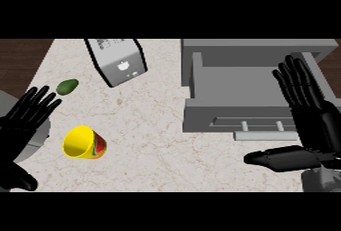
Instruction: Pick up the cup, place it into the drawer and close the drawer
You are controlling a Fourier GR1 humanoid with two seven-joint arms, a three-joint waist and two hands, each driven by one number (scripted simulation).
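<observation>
Cups: one yellow cup (84,143) with a red-patterned side is seen lying on its side, at 8 o'clock.
Drawers: one open grey drawer (256,97) is seen, at 2 o'clock.
Green rounded items: one (67,86), at 10 o'clock.
Grey box-shaped appliances: one (118,61), at 11 o'clock.
Black hands: two, left hand (23,124) and right hand (310,115).

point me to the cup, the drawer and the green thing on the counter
cup (81,142), head view, on its yellow inner wall.
drawer (234,114), head view, on its grey front panel above the handle.
green thing (67,86), head view, on the middle of its top surface.
</observation>
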